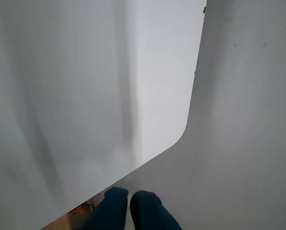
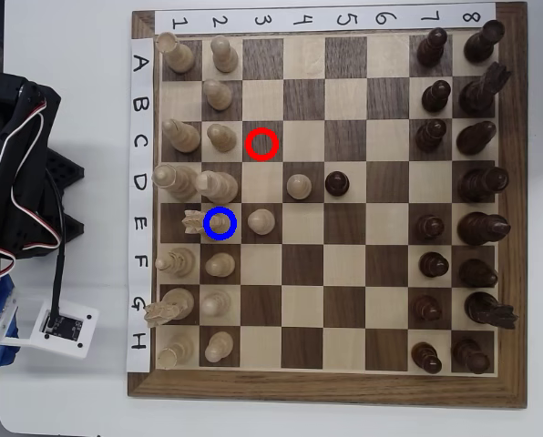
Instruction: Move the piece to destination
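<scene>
Fingertips point(image 1: 115, 207) are pressed almost together with nothing between them, so the gripper point(image 1: 129, 208) is empty, parked over the white table's point(image 1: 239, 143) edge, off the chessboard point(image 2: 331, 390). The knight point(image 2: 197, 221) has its base in the blue ring point(image 2: 220, 223) on E2, head toward column 1. I can't tell whether it's tipped. Looks delivered to me. The red ring point(image 2: 262, 144) is empty.

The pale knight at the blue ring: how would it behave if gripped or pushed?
Probably stiff: the pale knight looks like carved wood. Its jagged head may grip unevenly. It looks slim, so a push could tip it.
</scene>
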You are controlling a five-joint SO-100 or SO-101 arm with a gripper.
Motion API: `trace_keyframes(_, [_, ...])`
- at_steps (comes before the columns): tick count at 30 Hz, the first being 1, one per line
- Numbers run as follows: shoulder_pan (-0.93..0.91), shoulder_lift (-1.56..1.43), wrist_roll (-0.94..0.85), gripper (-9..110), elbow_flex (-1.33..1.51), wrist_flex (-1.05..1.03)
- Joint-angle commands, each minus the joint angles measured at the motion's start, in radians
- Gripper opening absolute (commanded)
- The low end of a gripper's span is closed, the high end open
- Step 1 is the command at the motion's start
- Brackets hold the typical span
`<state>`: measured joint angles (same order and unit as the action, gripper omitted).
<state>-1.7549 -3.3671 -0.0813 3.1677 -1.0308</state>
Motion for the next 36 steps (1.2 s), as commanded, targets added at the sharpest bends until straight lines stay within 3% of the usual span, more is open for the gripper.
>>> trace_keyframes(1, [0.009,-0.06,0.02,0,-0.011,0.052])
trace_keyframes(36, [0.126,-0.06,0.025,0,-0.023,0.008])
